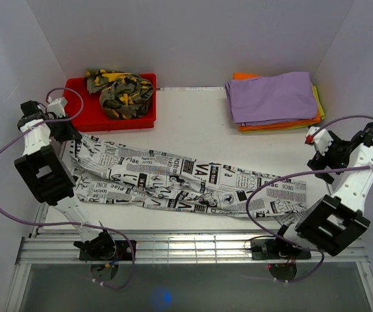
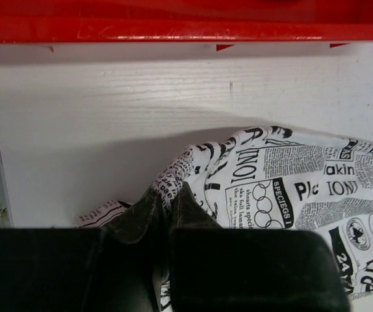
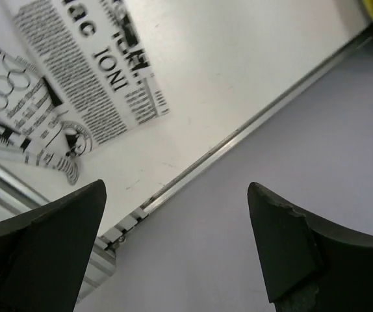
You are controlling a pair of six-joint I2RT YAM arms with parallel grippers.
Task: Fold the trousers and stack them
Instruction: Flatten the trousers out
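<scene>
Left hand [image 2: 166, 199] pinching the trousers [image 1: 173, 179] at the left end | right hand [image 3: 177, 195] hanging wide open, empty, near the right end | trousers lying stretched across the worktop [image 1: 193, 123] | I'm judging the cloth light, limp, sagging; I'm favouring end-corner pinches.

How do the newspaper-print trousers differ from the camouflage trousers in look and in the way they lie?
The newspaper-print trousers are white with black lettering; the camouflage trousers are green, yellow and black. The newspaper-print trousers lie stretched out long across the table; the camouflage trousers sit bunched in the red tray. Both are soft, patterned cloth.
</scene>
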